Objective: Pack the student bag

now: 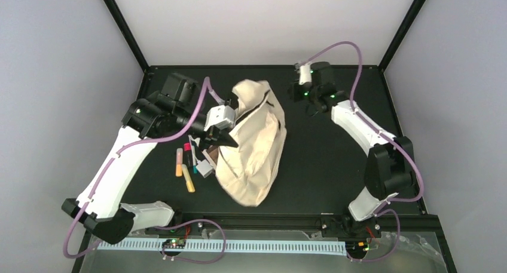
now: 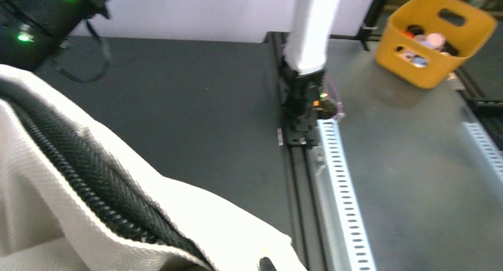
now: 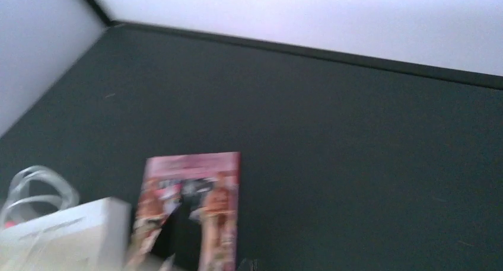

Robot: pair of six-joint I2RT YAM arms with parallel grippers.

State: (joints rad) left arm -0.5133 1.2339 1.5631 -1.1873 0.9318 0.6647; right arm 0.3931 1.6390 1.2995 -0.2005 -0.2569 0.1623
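1. The student bag [image 1: 254, 147] lies slumped at the middle of the table [image 1: 335, 159], with its dark zipper [image 2: 89, 176] running across the left wrist view.
2. The left gripper [image 1: 220, 135] sits at the bag's left edge. Its fingers are together and appear to pinch the cream fabric beside the zipper, probably to hold the mouth up for loading.
3. Loose markers [image 1: 185, 165] lie just left of the bag, near that gripper and not yet packed.
4. The right gripper [image 1: 297, 92] hangs over the far table, right of the bag and apart from it. Its fingers are closed with nothing seen between them.
5. The right wrist view shows a blurred pink printed item [image 3: 193, 206] lying flat on the table.
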